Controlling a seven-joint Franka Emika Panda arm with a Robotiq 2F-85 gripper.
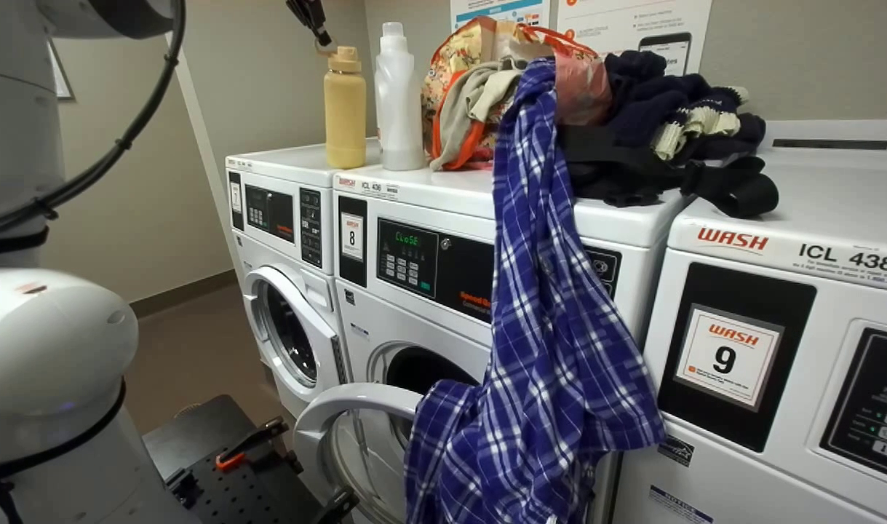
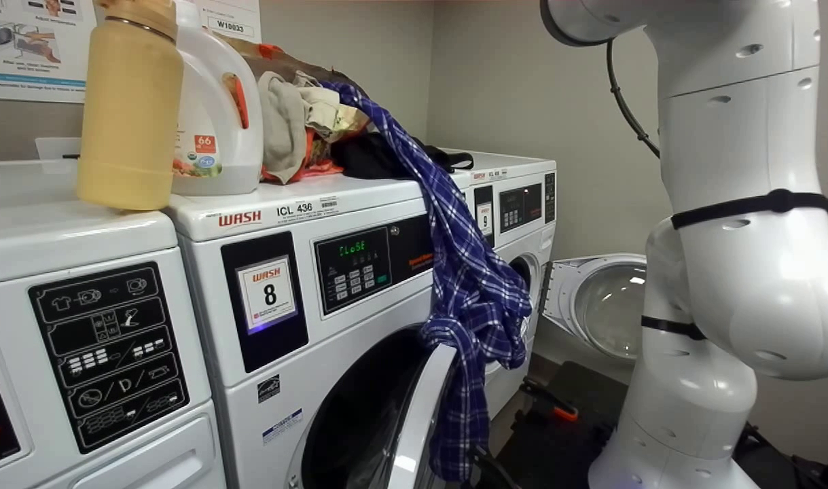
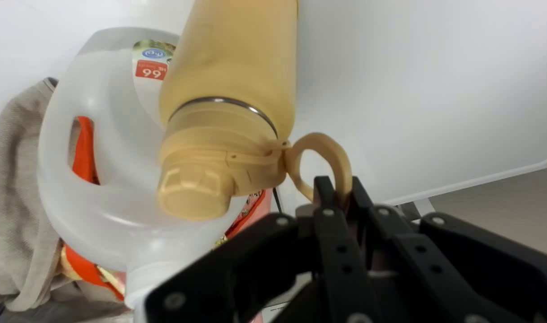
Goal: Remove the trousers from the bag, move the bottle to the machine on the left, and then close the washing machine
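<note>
Black fingers (image 3: 326,193) of the gripper (image 3: 341,185) are clamped on the carry loop (image 3: 334,150) of a yellow cylindrical bottle (image 1: 345,109), which is nearly upright where the white washing machine on the left (image 1: 287,255) meets white washing machine 8 (image 1: 428,318), though whether its base touches either is hard to judge. Just beside it on machine 8 stands a translucent plastic jug (image 1: 399,109), then an orange-trimmed floral bag (image 1: 450,62), from which blue-and-white plaid trousers (image 1: 538,349) hang down over the open white-rimmed door (image 1: 356,396).
</note>
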